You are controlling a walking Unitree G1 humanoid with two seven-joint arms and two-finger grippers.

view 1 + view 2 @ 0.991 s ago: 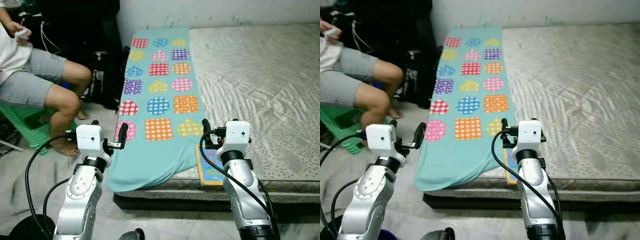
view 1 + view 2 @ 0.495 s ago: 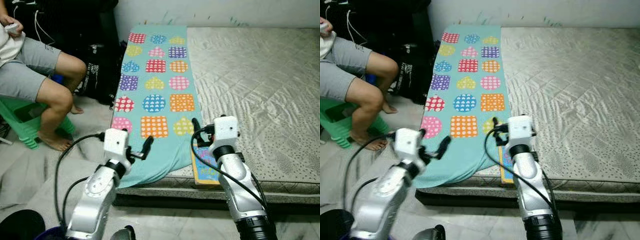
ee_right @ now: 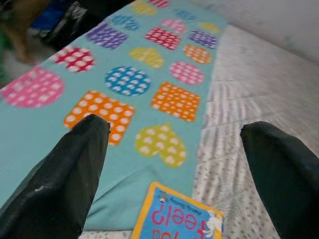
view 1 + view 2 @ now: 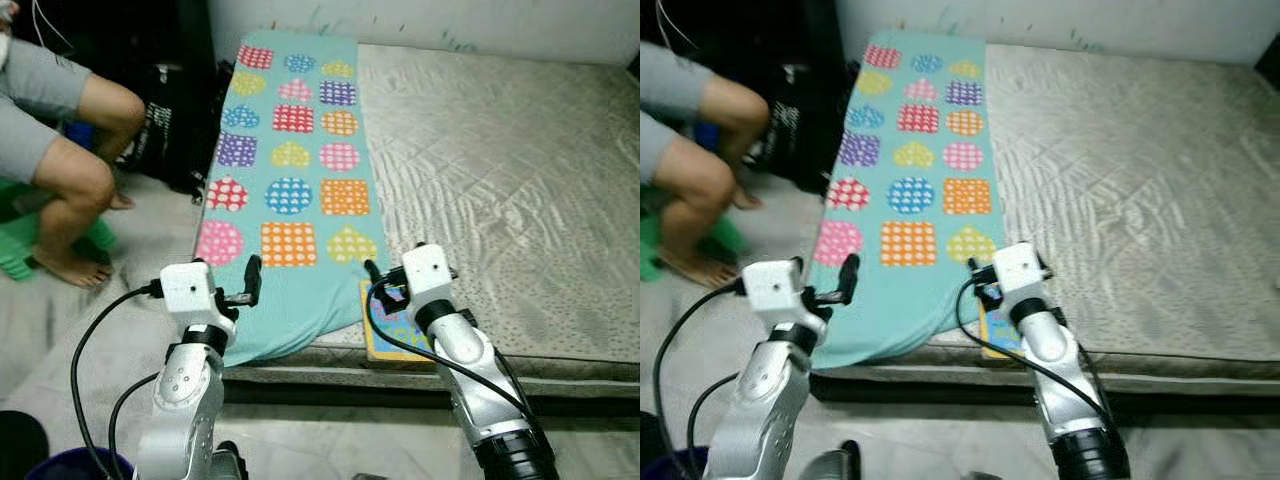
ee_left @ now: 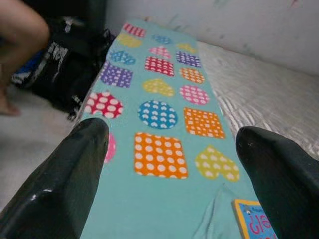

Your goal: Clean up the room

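Closer now to the bed (image 4: 520,150): both grippers, left gripper (image 5: 169,164) and right gripper (image 3: 174,164), spread above the blanket (image 4: 290,190) and book (image 4: 395,325) at its near edge, poised for pickup.

A bedroom in a home. Low mattress (image 4: 500,170) on a dark base, close to the pale floor (image 4: 110,330), pushed against a white wall (image 4: 430,20). Teal blanket (image 4: 290,200) with coloured dotted hearts, squares and circles spread along 1 side of the bed, a children's book (image 3: 174,219) at its corner. Beside the bed, a black bag (image 4: 165,130) and a seated person's bare legs (image 4: 70,180) over a green stool (image 4: 30,245).
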